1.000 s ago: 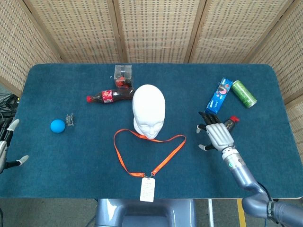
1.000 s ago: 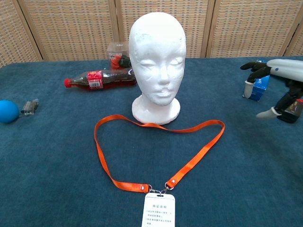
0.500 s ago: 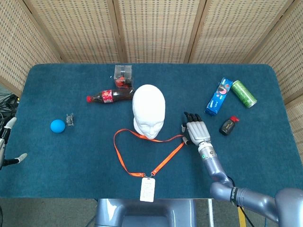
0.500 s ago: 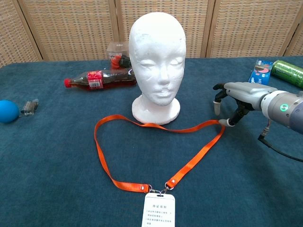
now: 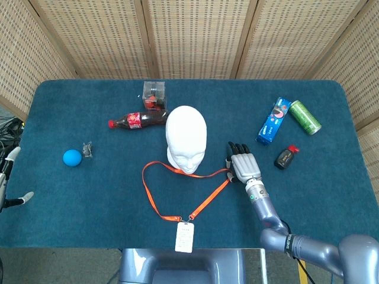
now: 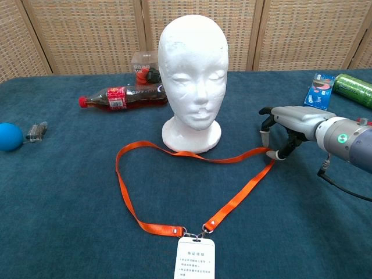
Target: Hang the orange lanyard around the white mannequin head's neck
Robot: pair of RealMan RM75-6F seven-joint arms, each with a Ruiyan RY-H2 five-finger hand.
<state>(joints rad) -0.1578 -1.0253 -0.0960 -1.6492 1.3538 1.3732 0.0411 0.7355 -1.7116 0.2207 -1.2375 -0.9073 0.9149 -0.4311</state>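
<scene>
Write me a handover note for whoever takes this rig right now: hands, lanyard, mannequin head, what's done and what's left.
Right hand: fingers half closed, hovering at the right corner of the orange lanyard, thumb tip at the strap; nothing gripped yet.
Left hand: at the table's left edge, open, idle.
Lanyard lies flat in a loop in front of the white mannequin head, badge nearest the robot.
Head stands upright at table centre, neck bare.
Done: nothing hung.
Left: grasp the strap, lift the loop over the head, settle it around the neck.

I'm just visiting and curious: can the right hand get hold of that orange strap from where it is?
Probably yes. The right hand is down at the table beside the lanyard's right bend, one fingertip at or very near the strap. Nothing lies between them; the mannequin head stands off to the side.
</scene>
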